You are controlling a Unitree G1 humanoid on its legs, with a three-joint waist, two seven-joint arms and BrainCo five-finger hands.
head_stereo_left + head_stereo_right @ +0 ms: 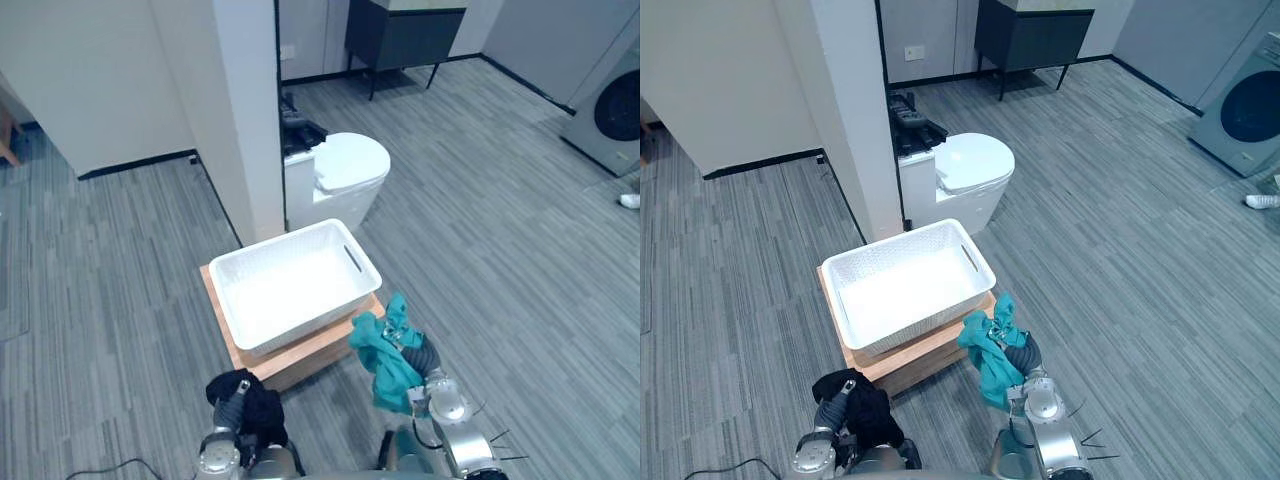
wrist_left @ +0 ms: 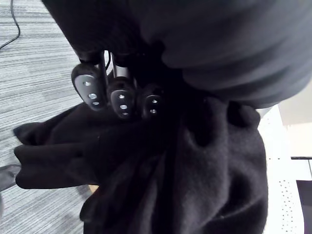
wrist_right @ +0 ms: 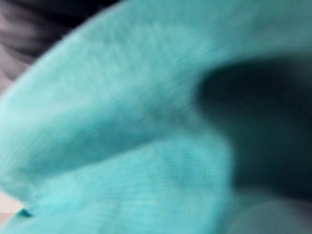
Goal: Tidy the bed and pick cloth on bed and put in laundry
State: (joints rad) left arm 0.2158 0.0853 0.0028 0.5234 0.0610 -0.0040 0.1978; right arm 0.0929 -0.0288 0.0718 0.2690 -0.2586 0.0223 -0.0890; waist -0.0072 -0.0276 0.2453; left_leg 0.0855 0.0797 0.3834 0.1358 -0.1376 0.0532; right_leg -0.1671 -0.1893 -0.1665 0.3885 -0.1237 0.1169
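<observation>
eye views: left hand point(image 2: 122, 97) curled round black cloth point(image 2: 195, 185); right hand point(image 1: 420, 352) clutches teal cloth point(image 1: 385, 368) near basket point(image 1: 366, 264).

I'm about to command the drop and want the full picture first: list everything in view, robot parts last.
laundry basket: one, white, empty, on the wooden stand ahead of the robot
wooden stand: one, light brown, on the floor under the basket
teal cloth: one, teal, hanging beside the stand's near right corner
black cloth: one, black, bunched, nearer than the stand
toilet: one, white, lid down, behind the basket
pillar: one, white, beside the toilet
cabinet: one, dark, on legs, far back
washing machine: one, grey, far right
shoe: one, white, floor at the right edge
left robot hand: fingers curled on the black cloth
right robot hand: gripping the teal cloth
</observation>
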